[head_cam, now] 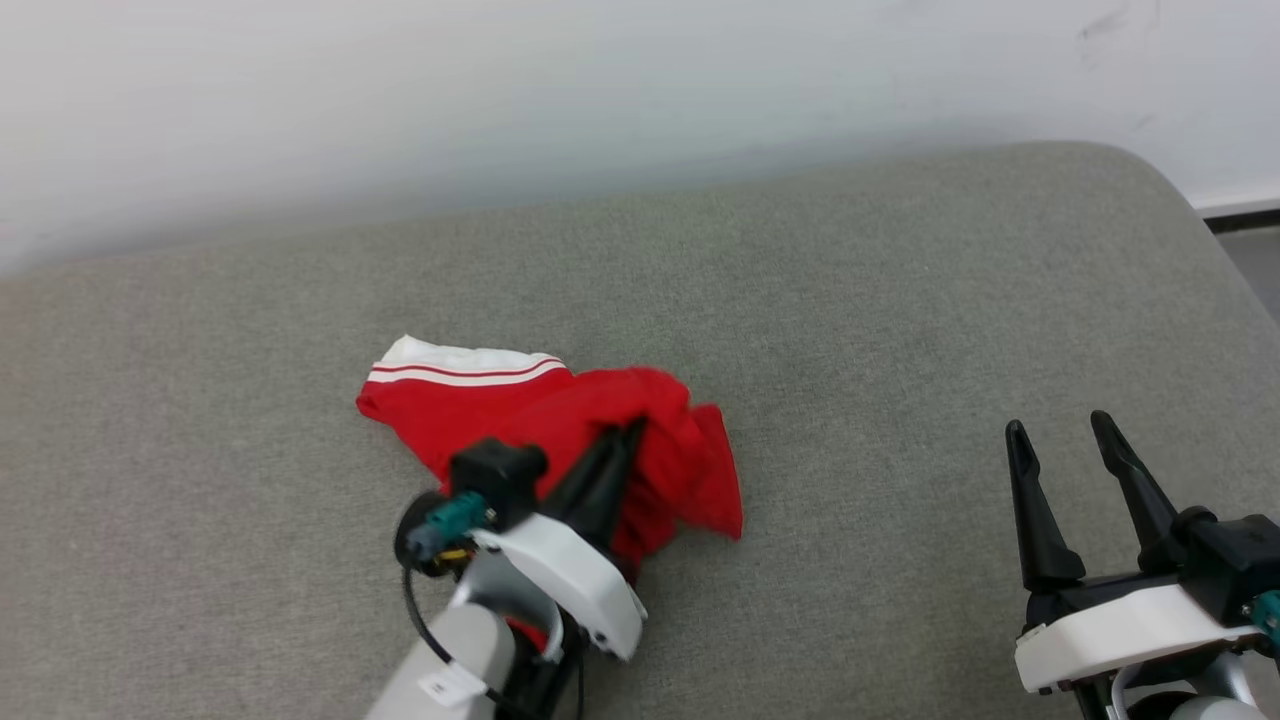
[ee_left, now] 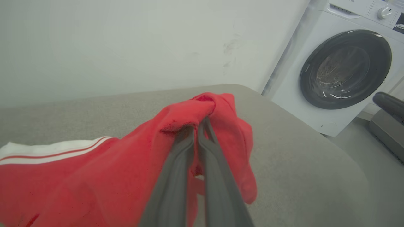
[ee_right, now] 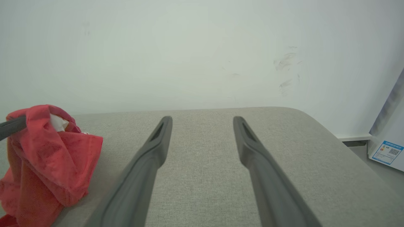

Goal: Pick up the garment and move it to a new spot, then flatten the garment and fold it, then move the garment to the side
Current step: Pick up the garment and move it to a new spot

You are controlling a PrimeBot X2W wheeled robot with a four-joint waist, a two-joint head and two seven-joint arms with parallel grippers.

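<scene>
Jaws of the left gripper are pinched tight on a raised fold of the garment, which lies bunched on the grey desk, white striped trim toward the wall. Jaws of the right gripper stand wide and empty, well apart to its right. Being nearer, the left arm looks set to let it go
</scene>
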